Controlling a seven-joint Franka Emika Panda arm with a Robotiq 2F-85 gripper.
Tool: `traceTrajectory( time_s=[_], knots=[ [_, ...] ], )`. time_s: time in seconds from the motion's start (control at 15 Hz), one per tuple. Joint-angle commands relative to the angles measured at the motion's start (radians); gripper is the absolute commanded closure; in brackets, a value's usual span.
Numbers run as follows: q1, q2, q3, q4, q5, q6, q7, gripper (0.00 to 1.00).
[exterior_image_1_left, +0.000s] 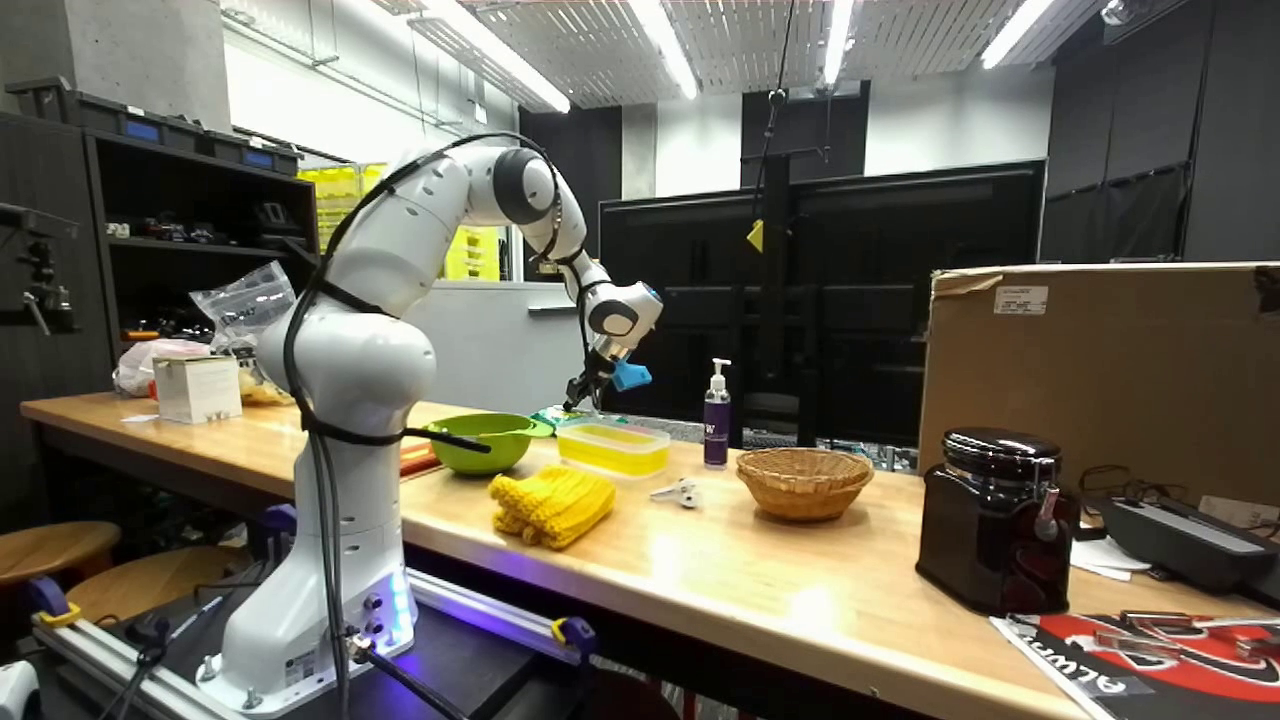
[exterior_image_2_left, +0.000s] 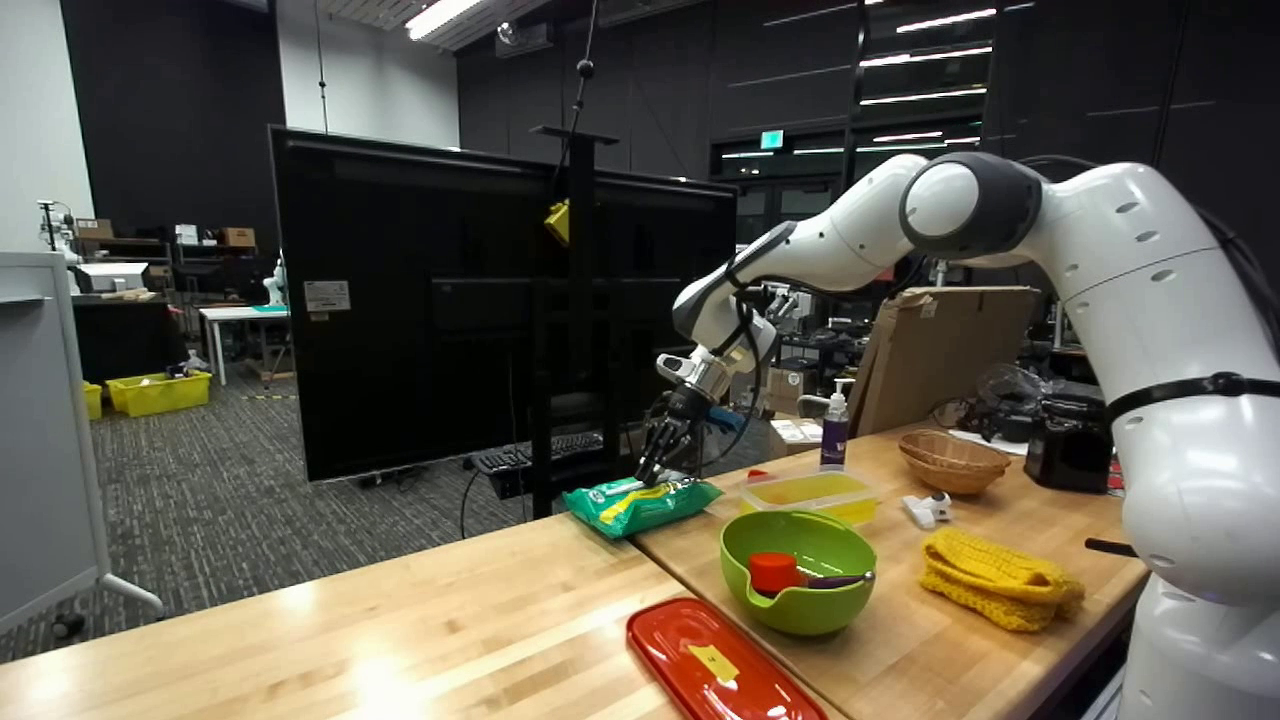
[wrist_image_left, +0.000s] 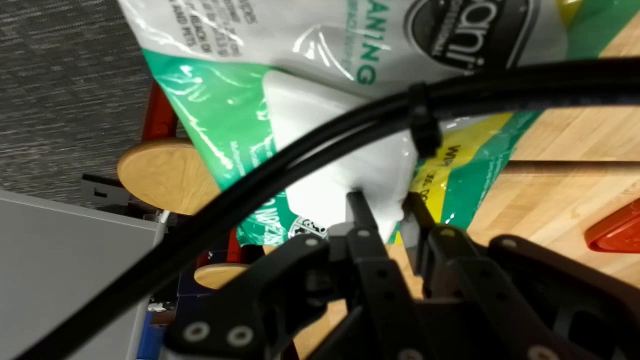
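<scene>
A green, white and yellow wipes packet lies on the table at its far edge. It also shows in both exterior views. A white lid sits on its top face. My gripper points down at the packet, its fingers partly apart. In the wrist view the left fingertip is over the lid, and the right fingertip is beside the lid's edge. I cannot tell whether they touch it. The gripper also shows in both exterior views. A black cable crosses the wrist view and hides part of the lid.
Near the packet are a green bowl holding a red item, a red lid and a clear container. Beyond are a yellow knit cloth, a pump bottle, a wicker basket and a dark jar.
</scene>
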Motion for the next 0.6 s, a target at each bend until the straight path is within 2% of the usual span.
traceTrajectory(
  time_s=[0.0,0.53],
  knots=[
    [-0.009,0.011,0.01,0.005,0.004,0.007,-0.007,0.96],
    [-0.013,0.016,0.01,0.013,-0.001,-0.028,-0.003,0.96]
  ],
)
